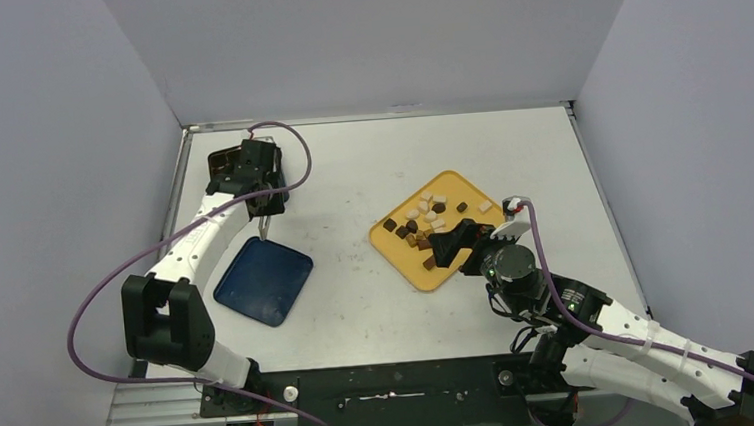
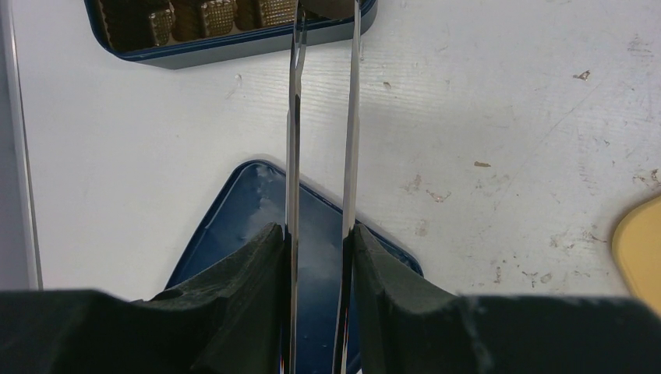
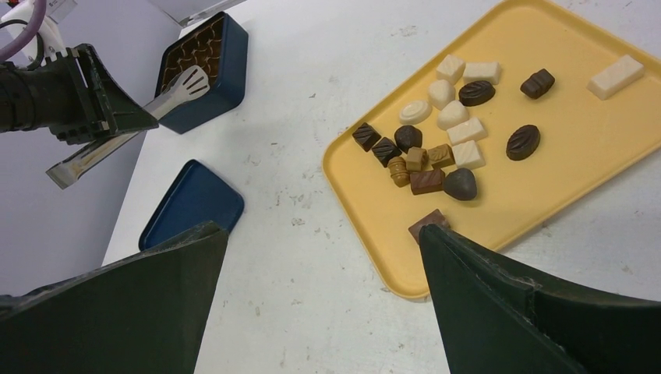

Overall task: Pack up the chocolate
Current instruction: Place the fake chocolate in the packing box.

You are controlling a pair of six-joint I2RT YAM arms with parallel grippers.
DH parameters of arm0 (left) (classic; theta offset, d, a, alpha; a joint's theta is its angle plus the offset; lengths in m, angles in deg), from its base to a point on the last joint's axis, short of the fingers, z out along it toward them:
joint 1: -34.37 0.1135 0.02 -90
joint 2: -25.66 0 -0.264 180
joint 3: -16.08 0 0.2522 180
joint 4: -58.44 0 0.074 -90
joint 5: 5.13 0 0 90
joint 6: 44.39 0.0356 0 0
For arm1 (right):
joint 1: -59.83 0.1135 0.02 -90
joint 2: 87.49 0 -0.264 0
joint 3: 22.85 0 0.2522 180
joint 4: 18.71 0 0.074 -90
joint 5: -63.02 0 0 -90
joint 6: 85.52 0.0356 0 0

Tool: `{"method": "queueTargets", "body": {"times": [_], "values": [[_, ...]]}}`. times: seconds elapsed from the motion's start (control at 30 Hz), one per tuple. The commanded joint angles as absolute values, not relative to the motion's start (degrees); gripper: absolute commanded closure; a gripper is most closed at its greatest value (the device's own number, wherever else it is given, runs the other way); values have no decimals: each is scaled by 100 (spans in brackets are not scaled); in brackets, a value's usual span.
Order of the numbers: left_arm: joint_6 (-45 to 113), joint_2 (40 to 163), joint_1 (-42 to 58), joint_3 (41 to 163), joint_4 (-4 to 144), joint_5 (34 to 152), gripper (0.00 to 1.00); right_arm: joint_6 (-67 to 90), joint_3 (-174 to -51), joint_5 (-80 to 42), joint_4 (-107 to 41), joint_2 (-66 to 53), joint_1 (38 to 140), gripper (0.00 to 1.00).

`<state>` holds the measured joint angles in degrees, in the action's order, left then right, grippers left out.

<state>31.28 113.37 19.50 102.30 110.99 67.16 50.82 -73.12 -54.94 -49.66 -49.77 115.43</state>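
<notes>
**Condition.** The left gripper is clamped on the tongs, with both blades pinched between its fingers. The tong tips are positioned over the rim of the box. Whether a piece is held between the tips cannot be determined. The right gripper is spread wide, with nothing grasped, and is positioned above the near corner of the tray. The chocolate is clustered loose on the tray, well apart from the box. The lid is lying on the table in front of the box.

**Hazards.**
1. Box displacement: the box wall may be caught by the tong tips if the tongs are lowered or swept sideways, and the box may be pushed.
2. Dropped piece: rounded pieces are judged likely to slip from smooth metal blades, and a long carry is required from tray to box.
3. Tong slip: the blades may be rotated within the fingers if the tips are pressed against anything.
4. Tray contact: one brown piece is lying at the tray's near rim, just beside a right finger, and may be knocked off if that gripper is lowered.
</notes>
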Motion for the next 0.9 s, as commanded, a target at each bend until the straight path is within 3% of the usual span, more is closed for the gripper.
{"method": "queueTargets", "body": {"times": [0.0, 0.87], "values": [[3207, 11327, 2028, 10286, 10741, 6813, 70, 5103, -7295, -5466, -4750, -4977, 11578, 0], [3220, 11136, 2088, 10235, 10657, 6959, 59, 5124, -7281, -5490, -4823, -5070, 11574, 0]]}}
